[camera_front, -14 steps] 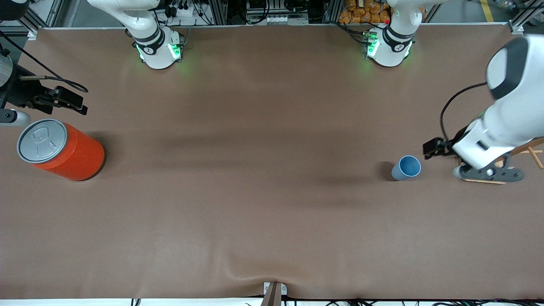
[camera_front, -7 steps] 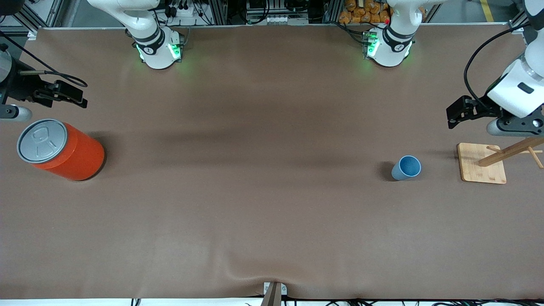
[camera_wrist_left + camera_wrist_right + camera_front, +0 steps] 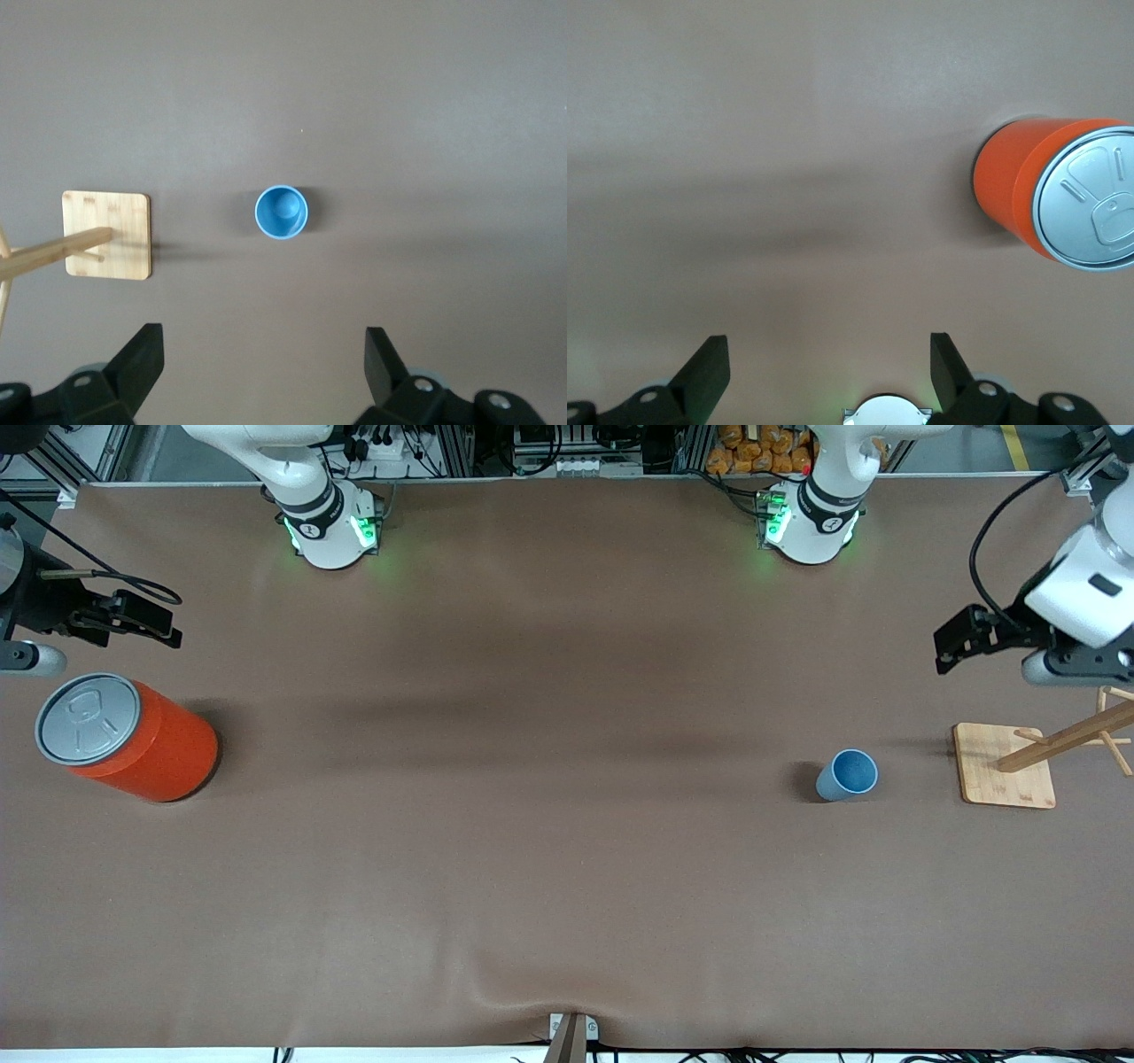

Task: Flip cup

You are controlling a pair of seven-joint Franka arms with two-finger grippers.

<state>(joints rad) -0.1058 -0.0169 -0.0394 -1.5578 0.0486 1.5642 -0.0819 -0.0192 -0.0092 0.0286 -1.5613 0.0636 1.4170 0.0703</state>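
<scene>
The cup (image 3: 847, 775) is small and light blue, and stands upright with its mouth up on the brown table toward the left arm's end; its darker blue inside shows in the left wrist view (image 3: 282, 212). My left gripper (image 3: 1076, 664) hangs high over the bare table by the wooden stand, well apart from the cup. It is open (image 3: 264, 345) with nothing between its fingers. My right gripper (image 3: 131, 634) waits at the right arm's end over the table beside the orange can, also open (image 3: 830, 350) and empty.
A big orange can (image 3: 133, 740) with a grey lid stands at the right arm's end (image 3: 1045, 186). A wooden stand (image 3: 1005, 766) with a square base and a slanted pegged post sits beside the cup (image 3: 106, 235). The arm bases (image 3: 332, 531) line the table's top edge.
My left gripper has risen and drawn away from just over the wooden stand beside the cup, uncovering the stand. The cup has not moved. The right arm has barely shifted.
</scene>
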